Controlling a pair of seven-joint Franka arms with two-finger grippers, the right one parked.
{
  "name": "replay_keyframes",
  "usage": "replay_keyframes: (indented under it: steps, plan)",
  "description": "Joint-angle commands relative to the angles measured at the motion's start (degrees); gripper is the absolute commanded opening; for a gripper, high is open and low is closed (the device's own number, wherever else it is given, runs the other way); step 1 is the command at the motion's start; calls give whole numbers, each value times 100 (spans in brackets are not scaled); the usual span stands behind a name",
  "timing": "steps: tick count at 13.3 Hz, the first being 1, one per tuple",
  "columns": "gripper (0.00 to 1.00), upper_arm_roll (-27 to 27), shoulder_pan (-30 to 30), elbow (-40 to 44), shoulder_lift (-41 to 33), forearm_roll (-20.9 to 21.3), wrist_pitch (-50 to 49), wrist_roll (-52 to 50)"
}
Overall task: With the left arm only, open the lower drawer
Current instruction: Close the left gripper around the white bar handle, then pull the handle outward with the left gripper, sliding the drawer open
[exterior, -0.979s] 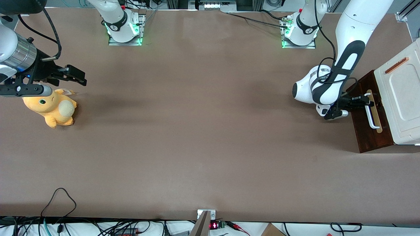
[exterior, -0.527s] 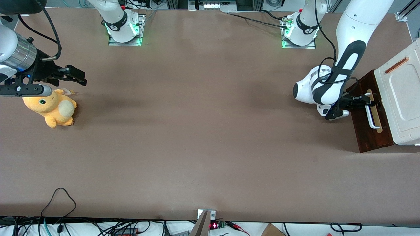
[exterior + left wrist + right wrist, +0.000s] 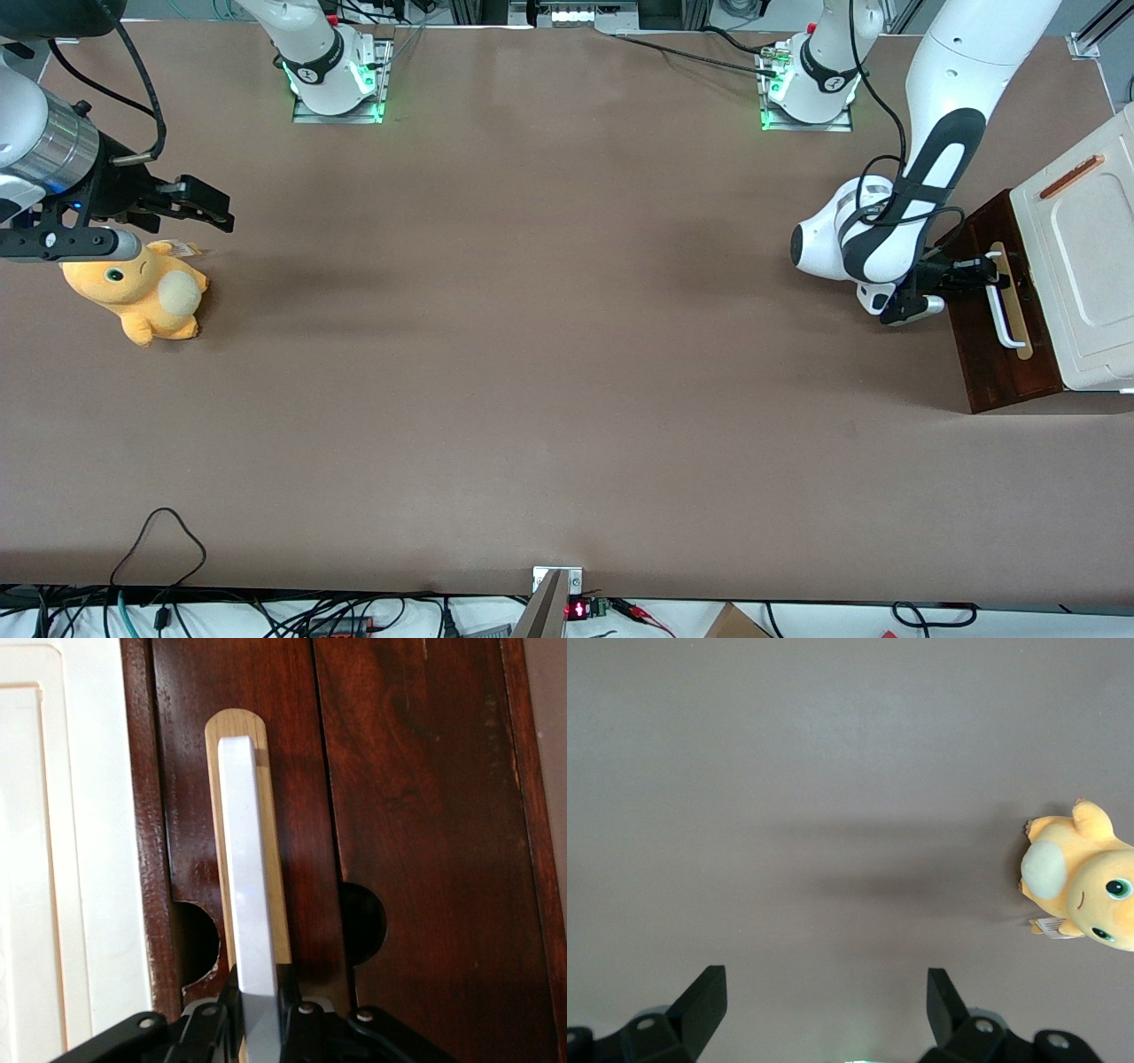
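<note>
The left arm [image 3: 895, 208] reaches to the cabinet at its own end of the table [image 3: 532, 354]. Its gripper [image 3: 990, 270] is clenched on the white bar handle [image 3: 248, 904] of the lower drawer [image 3: 992, 354], whose dark front sticks out under the cream cabinet top [image 3: 1081, 257]. 1 yellow plush toy [image 3: 142, 297] lies toward the parked arm's end.

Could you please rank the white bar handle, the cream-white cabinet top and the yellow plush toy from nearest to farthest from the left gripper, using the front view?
Left gripper:
1. White bar handle, between the jaws on the lower drawer.
2. Cream-white cabinet top, just above the drawer.
3. Yellow plush toy, toward the parked arm's end of the table.
</note>
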Motion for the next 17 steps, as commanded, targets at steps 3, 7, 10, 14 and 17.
replay_keyframes:
  steps: [3,7,10,14,17]
  plan:
    - [0,24,-125,27,12,99,93,99]
    - [0,-55,-494,71,20,56,120,169]
    - [0,-169,-626,71,56,12,129,169]
    - [0,-266,-749,115,99,-59,129,178]
    - [0,-345,-793,141,100,-173,129,265]
